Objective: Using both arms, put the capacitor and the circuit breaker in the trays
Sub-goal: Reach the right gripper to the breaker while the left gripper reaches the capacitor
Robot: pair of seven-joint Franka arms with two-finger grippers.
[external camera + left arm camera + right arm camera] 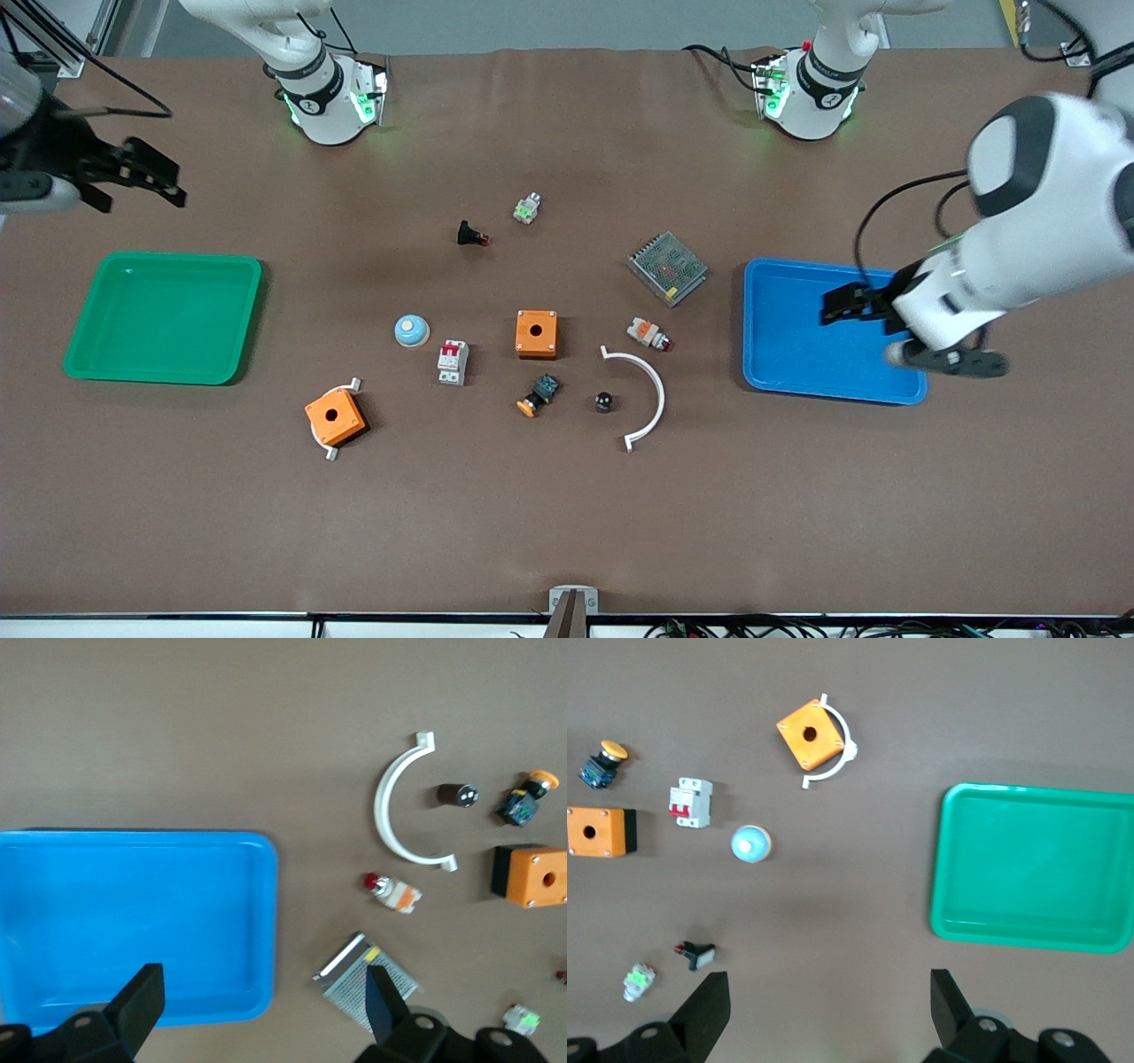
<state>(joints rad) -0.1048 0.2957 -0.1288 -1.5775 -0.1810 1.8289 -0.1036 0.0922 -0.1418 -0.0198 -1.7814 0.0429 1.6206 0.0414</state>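
Note:
The capacitor (604, 401), a tiny glossy black cylinder, lies on the table inside the curve of a white arc piece (653, 390); it also shows in the left wrist view (458, 795). The circuit breaker (453, 361), white-grey with a red lever, lies between a blue dome and an orange box; it also shows in the right wrist view (689, 803). My left gripper (834, 306) is open and empty over the blue tray (797, 363). My right gripper (168, 182) is open and empty over bare table beside the green tray (164, 317).
Two orange boxes (537, 333) (335, 416), a blue dome (412, 330), a mesh-topped metal unit (668, 268), a white-and-orange part (648, 334), a black orange-capped part (538, 394), a black red-tipped part (469, 235) and a green-white part (527, 208) lie mid-table.

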